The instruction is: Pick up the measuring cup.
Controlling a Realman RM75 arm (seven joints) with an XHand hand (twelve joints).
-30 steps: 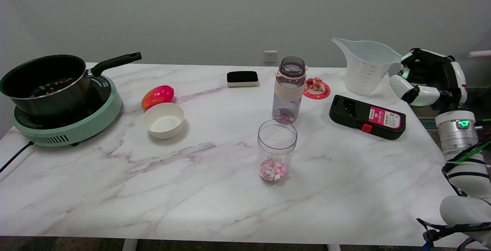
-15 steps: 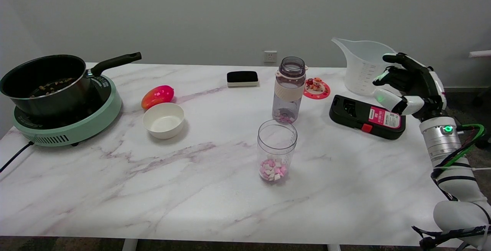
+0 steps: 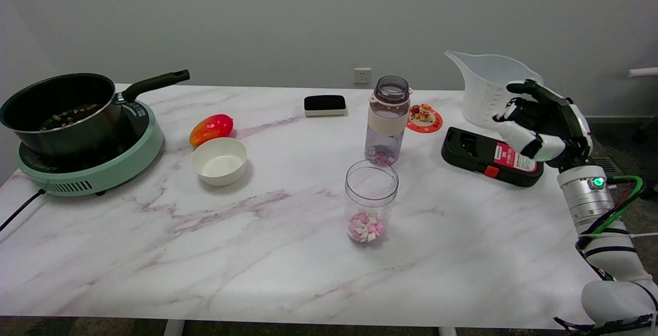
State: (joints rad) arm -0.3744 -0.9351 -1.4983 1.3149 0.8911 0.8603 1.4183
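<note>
Count, cups and jars: you have one translucent measuring cup (image 3: 486,89), one clear jar (image 3: 370,202) holding pink and white cubes, and one lidless water bottle (image 3: 388,120) with a few cubes at its bottom.
Count, cookware: one black saucepan (image 3: 61,107) sits on one green induction cooker (image 3: 97,164) at the table's left end; one white bowl (image 3: 219,160) stands near it.
Count, small items: one red-orange mango-like fruit (image 3: 211,128) just behind the bowl, one black board eraser (image 3: 325,105), one round pink coaster (image 3: 424,118) with little figures on it, and one black case (image 3: 491,156) with a red label.
Table: all of this rests on one marbled white table (image 3: 257,254).
Measuring cup, place: it stands upright at the far right of the table, spout to the left, behind the black case.
Right hand (image 3: 540,123): your hand hangs in the air at the cup's right side, over the right end of the black case.
Right hand, opening: the fingers (image 3: 524,88) are parted and curved toward the cup's wall, with the thumb lower.
Right hand, grasp: nothing sits inside it; you cannot tell from this view whether a fingertip touches the cup's wall or its handle, which the hand hides.
</note>
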